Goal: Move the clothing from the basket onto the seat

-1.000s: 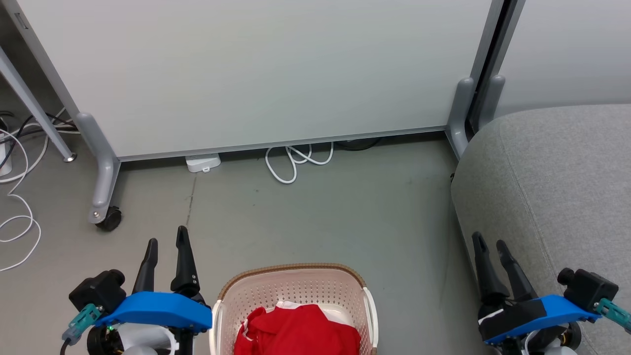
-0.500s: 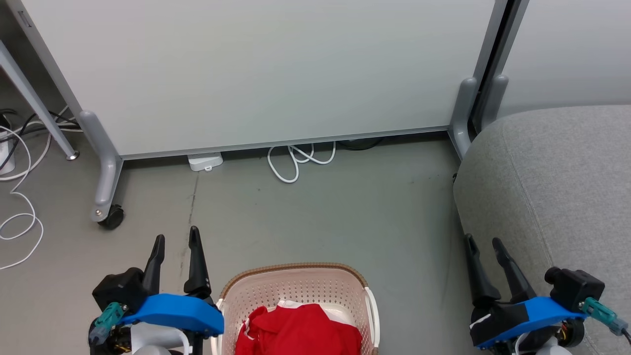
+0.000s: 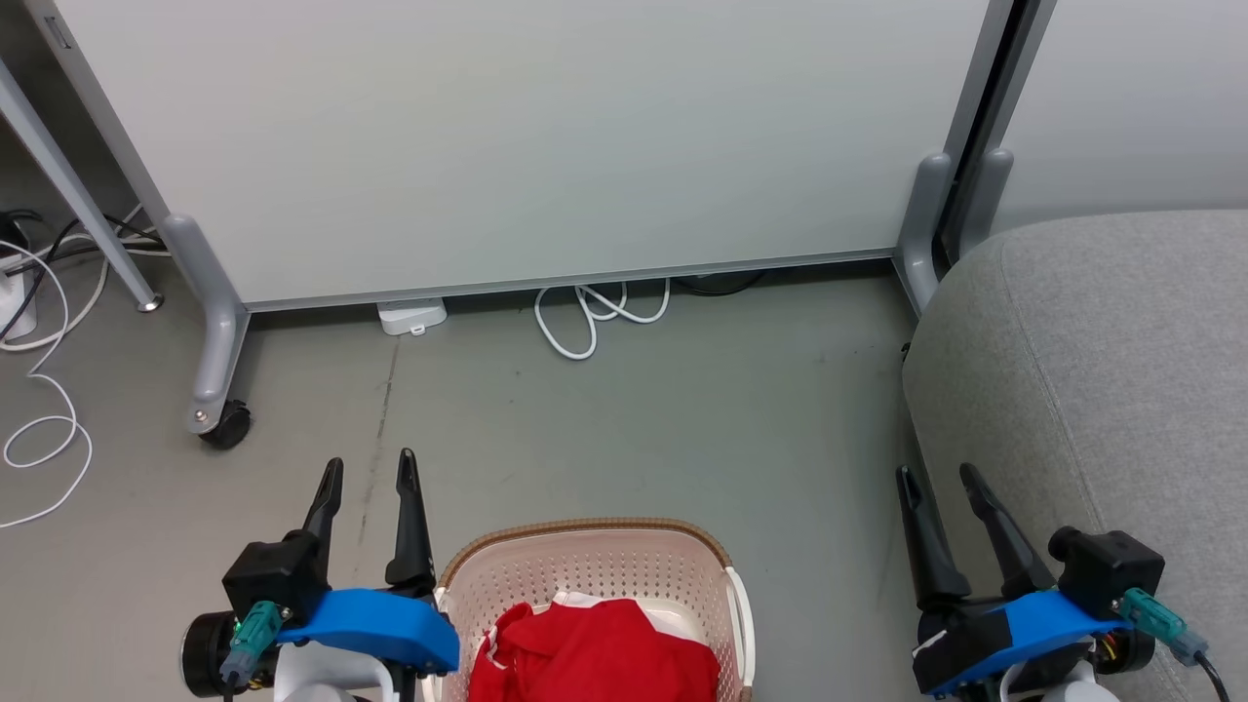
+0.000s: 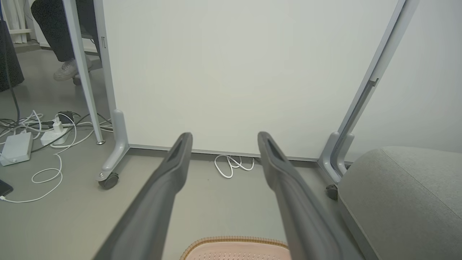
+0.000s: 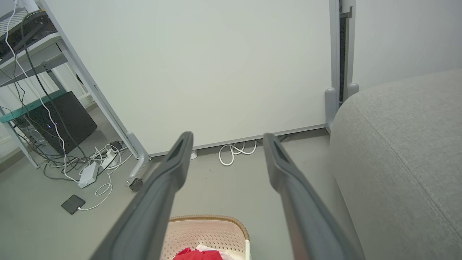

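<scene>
On the floor [image 3: 634,429] directly in front of us, the basket [image 3: 585,527] is sitting between our two arms. The clothing [image 3: 595,653] is lying heaped inside it, red with a little white showing at the top of the pile. The seat [image 3: 1102,370] is rising to our right, apart from the basket, with bare floor between them.

Our left gripper [image 3: 370,461] is hovering just beside the basket's left rim, fingers spread and nothing between them. Our right gripper [image 3: 935,473] is hanging near the front edge of the seat, likewise spread wide and empty. Neither is touching anything, so we are judging this as the reach-in step, with the task not yet begun.

To do it well, we are thinking one arm should be coming down over the rim from above, not across the wall. That way the fingers are not catching the perforated side or tipping the basket. We are aiming for the highest fold of the heap and taking a deep bunch of cloth, since soft fabric is probably going to slip out of a shallow pinch. We are also planning to lift high before swinging right, so trailing cloth is not snagging the rim. Whether the heap is one piece or several tangled together, we cannot tell.
</scene>
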Controlling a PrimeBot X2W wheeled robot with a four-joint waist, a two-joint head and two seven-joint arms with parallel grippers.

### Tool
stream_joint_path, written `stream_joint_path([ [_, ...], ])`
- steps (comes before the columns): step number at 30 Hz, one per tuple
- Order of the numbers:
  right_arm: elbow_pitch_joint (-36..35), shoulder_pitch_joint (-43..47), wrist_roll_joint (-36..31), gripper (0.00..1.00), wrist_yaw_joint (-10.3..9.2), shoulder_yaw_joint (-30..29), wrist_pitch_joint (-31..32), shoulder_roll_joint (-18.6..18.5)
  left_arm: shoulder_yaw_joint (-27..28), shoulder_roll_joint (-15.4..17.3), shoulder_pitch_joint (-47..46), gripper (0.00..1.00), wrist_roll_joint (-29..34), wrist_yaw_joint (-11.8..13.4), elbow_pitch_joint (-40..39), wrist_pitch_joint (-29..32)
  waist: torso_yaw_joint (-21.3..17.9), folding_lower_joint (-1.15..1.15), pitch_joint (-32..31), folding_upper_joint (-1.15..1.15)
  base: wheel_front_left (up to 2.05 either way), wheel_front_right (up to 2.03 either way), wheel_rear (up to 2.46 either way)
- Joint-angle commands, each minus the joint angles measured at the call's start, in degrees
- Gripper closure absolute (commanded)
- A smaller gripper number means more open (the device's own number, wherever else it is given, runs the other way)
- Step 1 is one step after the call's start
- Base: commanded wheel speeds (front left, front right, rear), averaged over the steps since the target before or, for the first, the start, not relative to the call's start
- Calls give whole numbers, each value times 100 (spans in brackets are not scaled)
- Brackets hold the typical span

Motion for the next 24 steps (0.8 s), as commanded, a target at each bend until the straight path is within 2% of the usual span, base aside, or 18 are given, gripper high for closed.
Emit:
stream_joint_path([
  [1, -23, -68, -166, 0, 10, 25, -63, -37, -24, 31, -130, 0, 144, -22, -6, -56, 7, 0, 2, 0, 0, 0, 0],
  [12, 17, -75, -661, 0, 11, 112, -197, -39, -110, 11, -155, 0, 655, -100, 68, -191, 35, 0, 17, 0, 0, 0, 0],
  [24, 67, -71, -1201, 0, 12, 171, -323, -40, -124, -42, -161, 0, 1048, -302, 196, -319, 46, 0, 28, 0, 0, 0, 0],
])
